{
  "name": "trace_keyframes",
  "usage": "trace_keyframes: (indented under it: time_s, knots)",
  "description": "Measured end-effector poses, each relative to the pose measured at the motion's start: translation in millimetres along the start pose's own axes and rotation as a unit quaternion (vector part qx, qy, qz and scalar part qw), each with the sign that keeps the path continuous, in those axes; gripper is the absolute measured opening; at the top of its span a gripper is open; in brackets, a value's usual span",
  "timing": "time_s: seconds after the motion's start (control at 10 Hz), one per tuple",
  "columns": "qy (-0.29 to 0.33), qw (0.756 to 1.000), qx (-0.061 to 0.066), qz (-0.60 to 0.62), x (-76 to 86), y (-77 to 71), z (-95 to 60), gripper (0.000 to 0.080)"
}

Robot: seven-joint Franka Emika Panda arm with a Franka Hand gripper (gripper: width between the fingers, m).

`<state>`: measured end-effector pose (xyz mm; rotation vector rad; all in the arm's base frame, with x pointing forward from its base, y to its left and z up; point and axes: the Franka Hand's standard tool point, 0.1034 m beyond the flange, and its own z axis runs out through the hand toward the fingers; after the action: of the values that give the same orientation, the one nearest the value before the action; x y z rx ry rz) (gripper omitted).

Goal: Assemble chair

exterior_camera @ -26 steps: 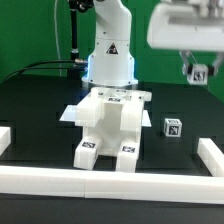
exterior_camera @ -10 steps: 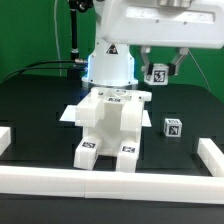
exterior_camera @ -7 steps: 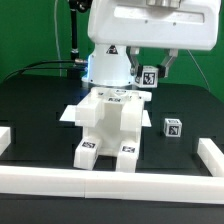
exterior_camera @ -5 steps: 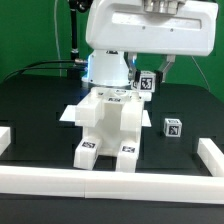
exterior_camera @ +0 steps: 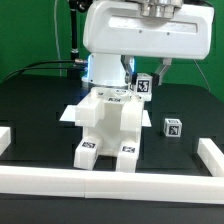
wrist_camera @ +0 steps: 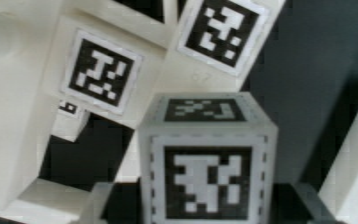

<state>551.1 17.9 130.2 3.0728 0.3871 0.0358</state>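
Note:
The white chair assembly [exterior_camera: 108,125] stands mid-table with marker tags on its top and on its two front feet. My gripper [exterior_camera: 146,80] hangs just above the assembly's back right corner, shut on a small white tagged block [exterior_camera: 143,85]. In the wrist view the block [wrist_camera: 202,160] fills the middle between the dark fingers [wrist_camera: 105,195], with the tagged top of the assembly [wrist_camera: 105,80] right beside and below it. A second small tagged block [exterior_camera: 172,127] lies on the black table to the exterior view's right of the assembly.
White rails border the table at the front [exterior_camera: 110,182], the left [exterior_camera: 5,138] and the right [exterior_camera: 210,152]. The robot base [exterior_camera: 105,60] stands behind the assembly. The large white wrist housing [exterior_camera: 145,30] hides the upper background.
The gripper has carried the tagged block from the upper right of the exterior view leftward and down, to just above the assembly's back right corner. The assembly and the loose block have not moved.

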Motion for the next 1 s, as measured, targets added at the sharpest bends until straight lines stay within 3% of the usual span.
trace_keyframes:
  time_s: [1.0]
  knots:
    - [-0.001, 1.000, -0.003, 0.003, -1.9, 5.4, 7.3, 0.0285]
